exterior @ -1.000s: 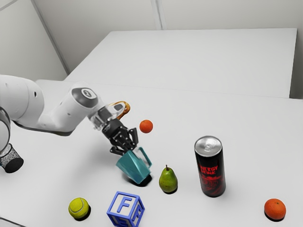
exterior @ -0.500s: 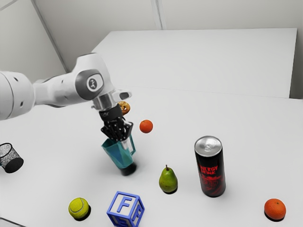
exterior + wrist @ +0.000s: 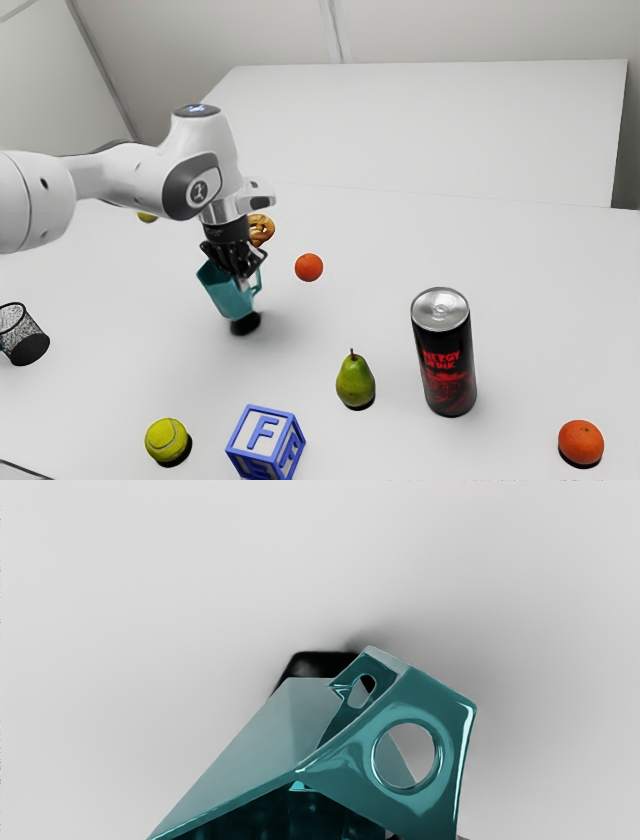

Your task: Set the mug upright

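1. Cup [image 3: 24, 335], speckled and black-based, lies tipped at the exterior view's far left, well apart from the work.
2. Tennis ball [image 3: 167, 440] rests toward the near side; the arm [image 3: 120, 185], the only one here, reaches in above and beyond it.
3. Mug [image 3: 232, 298], teal, is directly beneath the gripper [image 3: 241, 278], which looks clamped on it close to the rim. Its long axis slants: the mouth [image 3: 207, 272] leans up toward the exterior view's left, the base [image 3: 238, 315] points down toward the right, over a dark patch. Whether the base touches the table [image 3: 520, 260], I cannot tell.
4. Handle [image 3: 258, 281] sits on the mug's right side in that view. The coming move, I judge, turns on this slant: swing the mouth rightward until the axis stands vertical, base squarely down, before letting go.
5. Block [image 3: 266, 443], pear [image 3: 355, 381] and can [image 3: 444, 352] stand farther right, clear of that swing.
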Controlling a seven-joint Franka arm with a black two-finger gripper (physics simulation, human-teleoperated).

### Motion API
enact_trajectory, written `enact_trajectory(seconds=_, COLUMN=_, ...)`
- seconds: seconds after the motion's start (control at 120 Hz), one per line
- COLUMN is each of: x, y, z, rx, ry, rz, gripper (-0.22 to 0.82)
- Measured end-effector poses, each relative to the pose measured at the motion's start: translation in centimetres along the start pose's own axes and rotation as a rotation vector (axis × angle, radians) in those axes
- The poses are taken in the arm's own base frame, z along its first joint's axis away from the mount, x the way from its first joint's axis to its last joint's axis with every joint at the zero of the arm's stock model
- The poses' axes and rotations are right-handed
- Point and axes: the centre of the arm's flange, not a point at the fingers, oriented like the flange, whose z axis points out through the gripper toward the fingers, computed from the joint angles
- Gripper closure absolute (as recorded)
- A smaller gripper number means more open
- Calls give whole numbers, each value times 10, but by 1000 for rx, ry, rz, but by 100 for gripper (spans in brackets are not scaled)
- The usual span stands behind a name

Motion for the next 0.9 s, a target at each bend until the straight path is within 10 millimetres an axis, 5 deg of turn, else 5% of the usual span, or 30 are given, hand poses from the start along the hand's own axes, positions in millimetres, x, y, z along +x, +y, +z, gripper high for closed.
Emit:
enact_trajectory(seconds=0.492, x=12, y=4, z=34, rx=10, ry=-9, rz=8, gripper=78)
enact_trajectory(seconds=0.708, x=10, y=7, z=29, rx=3, ry=-4, rz=6, gripper=33)
enact_trajectory(seconds=0.9, x=3, y=6, z=1, rx=6, ry=34, rz=3, gripper=14)
